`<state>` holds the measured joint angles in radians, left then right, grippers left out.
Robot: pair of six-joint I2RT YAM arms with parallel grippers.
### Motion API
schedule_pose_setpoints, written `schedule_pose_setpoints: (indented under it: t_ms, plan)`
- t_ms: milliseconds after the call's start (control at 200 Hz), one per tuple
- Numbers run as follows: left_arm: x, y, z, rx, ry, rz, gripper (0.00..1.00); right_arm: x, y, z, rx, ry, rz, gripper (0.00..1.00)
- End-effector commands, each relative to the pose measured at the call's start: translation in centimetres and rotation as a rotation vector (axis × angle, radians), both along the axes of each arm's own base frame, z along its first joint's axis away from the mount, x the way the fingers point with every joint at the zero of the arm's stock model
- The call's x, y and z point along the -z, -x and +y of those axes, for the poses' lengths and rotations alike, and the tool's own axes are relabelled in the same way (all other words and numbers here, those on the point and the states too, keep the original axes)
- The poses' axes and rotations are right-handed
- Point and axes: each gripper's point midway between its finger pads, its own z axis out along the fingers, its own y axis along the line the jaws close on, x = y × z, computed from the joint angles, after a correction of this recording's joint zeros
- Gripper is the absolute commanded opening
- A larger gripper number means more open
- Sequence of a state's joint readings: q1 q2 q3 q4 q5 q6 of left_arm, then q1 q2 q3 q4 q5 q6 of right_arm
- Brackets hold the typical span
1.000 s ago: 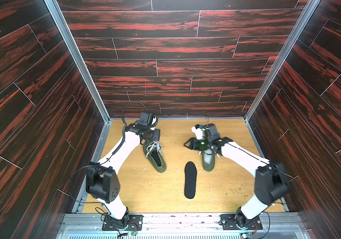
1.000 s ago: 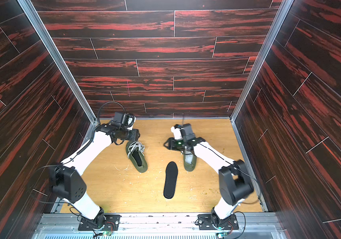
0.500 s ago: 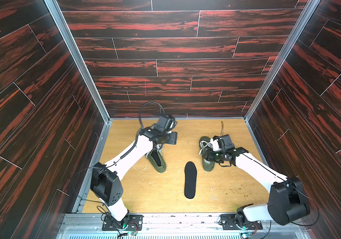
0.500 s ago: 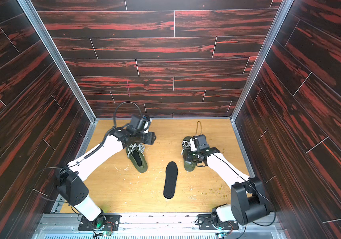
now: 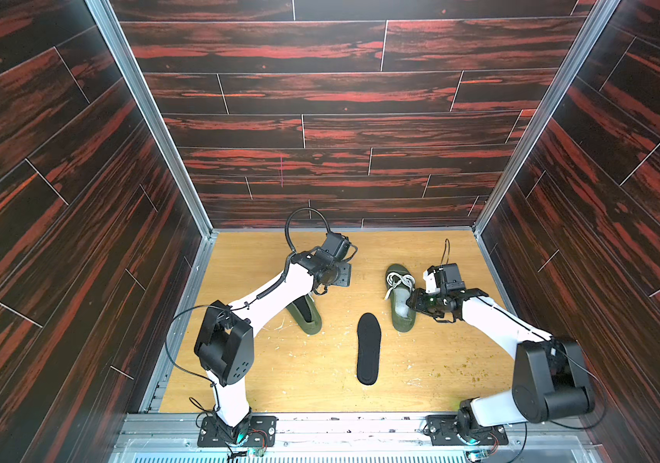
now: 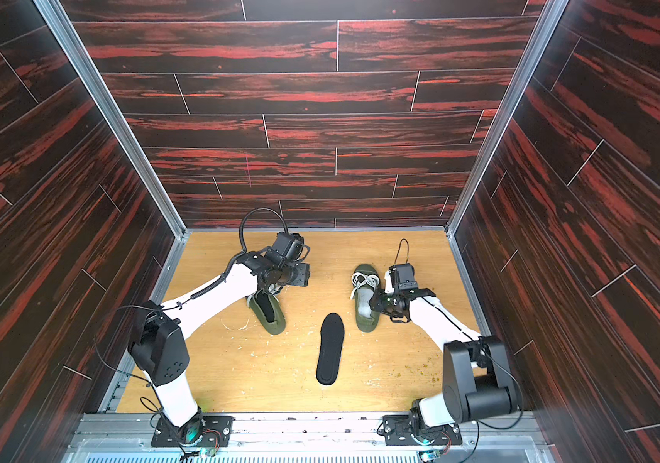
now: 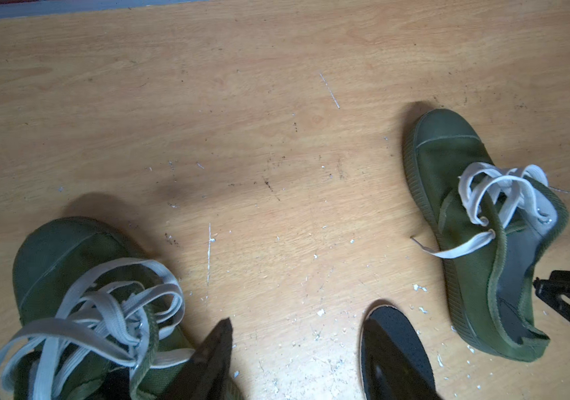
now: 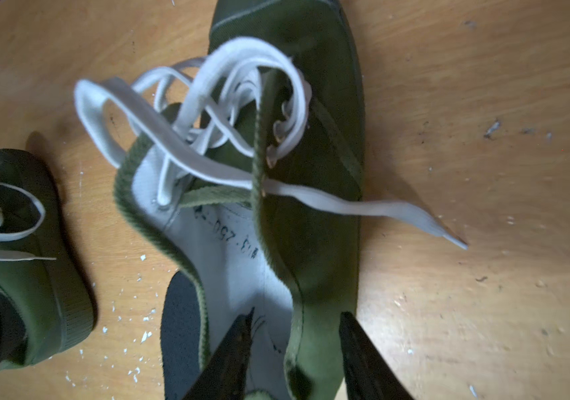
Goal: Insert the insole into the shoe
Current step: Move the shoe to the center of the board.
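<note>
The black insole (image 5: 368,348) (image 6: 330,348) lies flat on the table between two green shoes. The right-hand shoe (image 5: 402,322) (image 6: 365,322) (image 8: 311,104) shows a bare white lining and loose white laces. My right gripper (image 5: 412,302) (image 6: 376,302) (image 8: 295,315) is open and straddles its side wall, one finger inside and one outside. The left-hand shoe (image 5: 306,316) (image 6: 268,314) (image 7: 62,263) has a dark insole in it. My left gripper (image 5: 340,276) (image 6: 300,276) (image 7: 297,322) hovers open and empty to the right of that shoe's front half.
The wooden table (image 5: 280,381) is flecked with white crumbs. Dark wood-pattern walls (image 5: 320,192) close it in at the back and both sides. A metal rail (image 5: 340,421) with the arm bases runs along the front. In the left wrist view the insole's tip (image 7: 411,332) lies behind one finger.
My left gripper has swung from over the left-hand shoe towards the table's middle. My right gripper has moved from the other shoe's laces to its side wall, and its jaws narrowed slightly.
</note>
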<state>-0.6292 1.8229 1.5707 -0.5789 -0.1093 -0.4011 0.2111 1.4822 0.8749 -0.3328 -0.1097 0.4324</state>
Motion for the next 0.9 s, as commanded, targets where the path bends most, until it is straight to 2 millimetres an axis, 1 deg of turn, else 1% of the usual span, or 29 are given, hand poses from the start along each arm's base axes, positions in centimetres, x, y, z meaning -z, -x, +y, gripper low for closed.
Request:
schedule_pose_setpoints:
  t_ms: [0, 75, 170, 326, 396, 501, 586, 666, 797, 862, 897]
  plan:
    - [-1.1, 0.3, 0.8, -0.025, -0.002, -0.024, 0.62, 0.1, -0.8, 0.5, -0.021, -0.022, -0.015, 0.46]
    - [-1.0, 0.3, 0.8, -0.026, -0.003, -0.021, 0.62, 0.5, -1.0, 0.6, -0.022, -0.024, -0.013, 0.45]
    - [-0.8, 0.3, 0.7, -0.025, -0.001, -0.016, 0.62, 1.1, -1.7, 0.2, -0.004, 0.010, -0.008, 0.45]
    - [-0.9, 0.2, 0.8, -0.025, -0.004, -0.021, 0.62, 1.5, -3.0, -0.6, 0.012, 0.068, -0.020, 0.40]
    - [-0.9, 0.2, 0.8, -0.024, -0.010, -0.025, 0.62, 1.4, -3.5, -0.8, 0.013, 0.086, -0.023, 0.33]
    - [-0.9, 0.2, 1.1, -0.027, -0.022, -0.027, 0.62, 0.7, -3.7, -1.0, 0.013, 0.106, -0.042, 0.24]
    - [-1.0, 0.2, 1.3, -0.030, -0.034, -0.032, 0.62, 0.2, -3.9, -1.3, 0.008, 0.129, -0.053, 0.17]
    - [-1.0, 0.1, 1.3, -0.031, -0.039, -0.035, 0.62, 0.2, -3.9, -1.6, 0.001, 0.154, -0.051, 0.12]
    - [-1.1, 0.2, 1.4, -0.021, -0.047, -0.033, 0.61, 0.6, -3.7, -1.2, -0.041, 0.152, -0.043, 0.04]
    - [-1.2, 0.4, 1.3, -0.001, -0.047, -0.029, 0.61, 0.5, -3.7, -0.3, -0.086, 0.132, -0.060, 0.01]
    - [-1.1, 0.6, 1.2, 0.016, -0.051, -0.024, 0.60, 0.3, -3.6, 0.6, -0.117, 0.118, -0.076, 0.01]
